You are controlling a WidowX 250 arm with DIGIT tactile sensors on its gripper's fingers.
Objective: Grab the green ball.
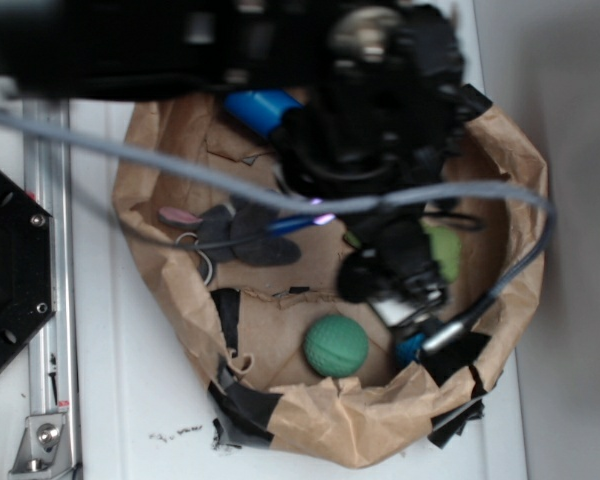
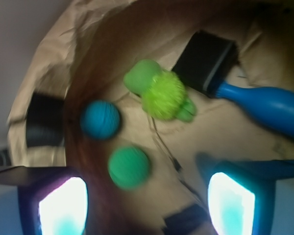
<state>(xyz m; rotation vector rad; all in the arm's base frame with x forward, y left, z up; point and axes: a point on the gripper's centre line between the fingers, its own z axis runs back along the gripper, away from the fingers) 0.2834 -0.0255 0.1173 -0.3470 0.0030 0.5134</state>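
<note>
Sitting near the paper rim (image 1: 380, 440), the green ball (image 1: 335, 346) seems unobstructed above.

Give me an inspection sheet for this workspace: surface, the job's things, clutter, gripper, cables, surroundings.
Surface: white table bearing a crumpled brown paper bin patched with black tape.
Job's things: green ball lies free on the bin floor near the front wall.
Clutter: blue ball, fuzzy yellow-green plush toy, blue-handled foam brush, dark fabric pieces with rings.
Gripper: gripper open, above the bin floor, holding nothing; green ball sits between its fingers in the wrist view.
Cables: grey cable crosses over the bin.
Surroundings: metal rail and black plate at left.
</note>
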